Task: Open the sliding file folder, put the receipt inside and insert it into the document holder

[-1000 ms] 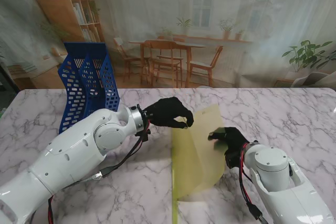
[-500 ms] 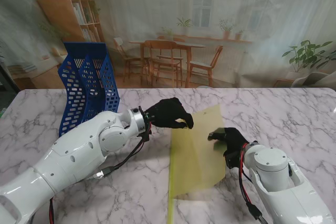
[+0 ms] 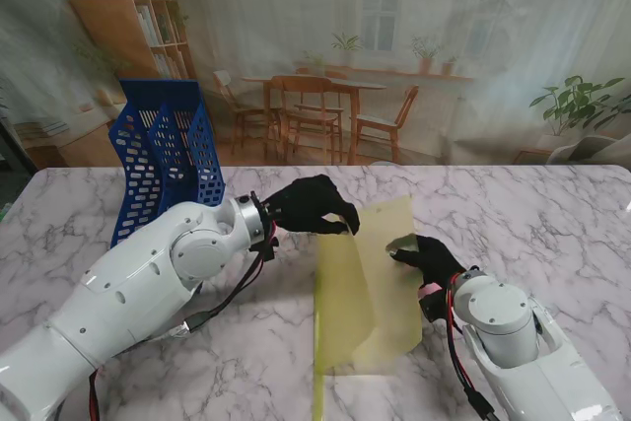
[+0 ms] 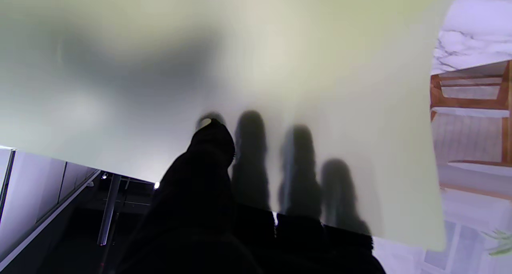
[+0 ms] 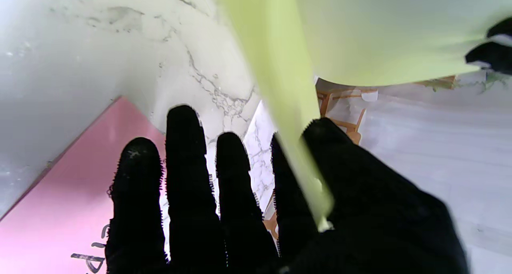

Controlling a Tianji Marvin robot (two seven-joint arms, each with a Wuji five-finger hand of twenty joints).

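Stand view, looking down: a translucent yellow-green plastic sliding file folder (image 3: 360,293) stands partly open near the middle of a white marble-patterned table (image 3: 552,214). Its spine edge runs toward me along the folder's left side, and its two leaves spread apart like a half-open book. The left hand (image 3: 311,206), in a black glove, is at the folder's far left corner, its fingers closed on the upper leaf and lifting it off the table. The right hand (image 3: 426,261), also gloved in black, is at the folder's right edge, fingers opening around the other leaf. A blue perforated plastic document holder (image 3: 163,160) stands upright well to the left of the folder, at the far side of the table, apart from both hands.

Left wrist view: the pale yellow-green folder leaf (image 4: 280,66) fills most of the picture, very close and blurred. The gloved thumb lies on the near face of the leaf, and three other fingers (image 4: 250,158) show as dark shadows through the plastic from behind it, so the leaf is gripped between them.

Right wrist view: a folder leaf (image 5: 276,90) stands edge-on, loose between the right hand's parted thumb and nearest finger, while the other three fingers stretch straight and slightly apart. Beyond those fingers, beside the folder, a flat pink sheet with dark print, the receipt (image 5: 60,202), lies on the marble table (image 5: 120,46). A black fingertip of the left hand (image 5: 490,50) shows at the folder's far edge.
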